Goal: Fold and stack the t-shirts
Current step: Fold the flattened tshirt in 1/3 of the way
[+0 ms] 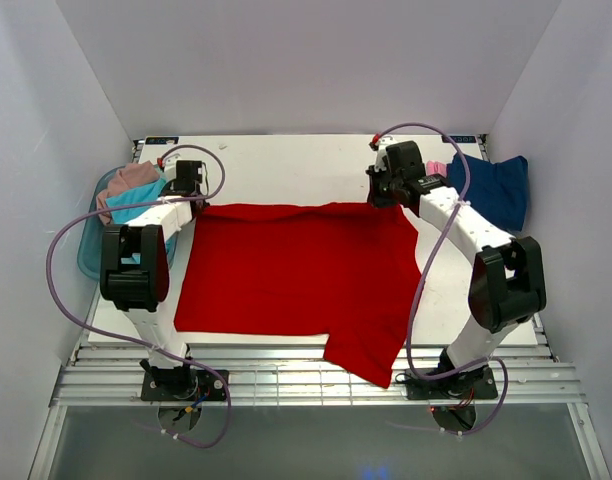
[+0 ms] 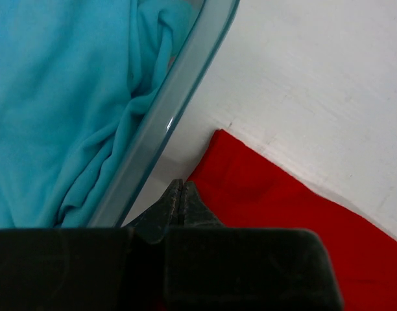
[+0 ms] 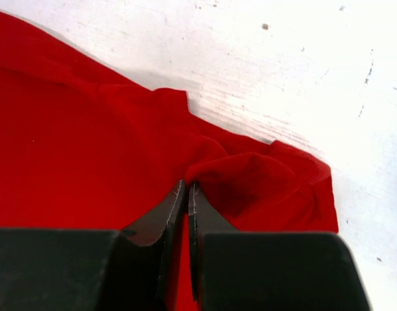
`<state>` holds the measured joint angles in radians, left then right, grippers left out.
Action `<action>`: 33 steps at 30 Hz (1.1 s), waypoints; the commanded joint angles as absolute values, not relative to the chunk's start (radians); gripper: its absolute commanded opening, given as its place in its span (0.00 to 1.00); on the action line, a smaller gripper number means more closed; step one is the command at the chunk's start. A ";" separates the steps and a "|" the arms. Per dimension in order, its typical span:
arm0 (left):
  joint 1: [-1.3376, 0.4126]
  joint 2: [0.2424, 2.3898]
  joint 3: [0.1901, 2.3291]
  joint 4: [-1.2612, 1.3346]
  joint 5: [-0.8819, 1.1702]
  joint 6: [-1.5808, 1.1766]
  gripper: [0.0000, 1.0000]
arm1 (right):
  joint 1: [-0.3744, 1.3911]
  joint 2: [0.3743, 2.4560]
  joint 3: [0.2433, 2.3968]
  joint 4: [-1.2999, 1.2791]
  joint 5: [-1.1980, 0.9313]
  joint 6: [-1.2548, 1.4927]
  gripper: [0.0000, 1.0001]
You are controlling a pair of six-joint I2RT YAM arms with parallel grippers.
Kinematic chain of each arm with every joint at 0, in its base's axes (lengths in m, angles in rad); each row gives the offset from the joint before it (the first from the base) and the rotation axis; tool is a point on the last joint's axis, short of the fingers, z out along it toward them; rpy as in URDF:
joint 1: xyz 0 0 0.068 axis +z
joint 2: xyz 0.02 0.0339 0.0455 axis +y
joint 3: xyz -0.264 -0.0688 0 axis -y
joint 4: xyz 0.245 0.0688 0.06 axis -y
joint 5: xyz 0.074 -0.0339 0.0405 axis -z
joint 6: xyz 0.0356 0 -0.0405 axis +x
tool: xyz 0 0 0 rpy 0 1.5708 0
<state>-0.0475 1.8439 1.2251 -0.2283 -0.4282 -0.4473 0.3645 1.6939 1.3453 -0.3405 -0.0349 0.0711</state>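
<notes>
Your right gripper [image 3: 187,188] is clenched on the red shirt [image 3: 88,149]. A small fold of the cloth sits between the two fingertips, and the cloth bunches up around them at the shirt's far right corner. Beyond this corner you see only bare white table [image 3: 302,65].

Your left gripper [image 2: 179,191] is also closed, with the two fingers pressed together. The tips stand just at the edge of the red shirt, close to its far left corner. Whether some cloth is caught between them, you cannot tell from the wrist view. Just to the left of the fingers is the rim of the teal tub [image 2: 179,97]. The turquoise shirt [image 2: 56,97] lies crumpled inside it, and in the top view a dusty pink shirt [image 1: 131,178] lies behind it.

Between the two grippers the far edge of the red shirt runs nearly straight. The shirt itself lies spread over the middle of the table, and its near right part hangs over the near edge. The navy shirt [image 1: 496,190] lies at the far right corner, well apart from the red one, with a bit of light pink cloth [image 1: 436,168] beside it.
</notes>
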 commanded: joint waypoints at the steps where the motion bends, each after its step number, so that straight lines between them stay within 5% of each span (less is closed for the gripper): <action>1: -0.043 1.750 1.201 -0.264 -0.437 -0.457 0.00 | 0.374 1.631 1.305 -0.351 0.009 0.080 0.08; 13: -0.043 1.628 1.124 -0.339 -0.466 -0.488 0.00 | 0.411 1.534 1.207 -0.466 0.078 0.115 0.08; 33: -0.043 1.710 1.114 -0.501 -0.420 -0.466 0.00 | 0.468 1.503 1.104 -0.571 0.136 0.179 0.08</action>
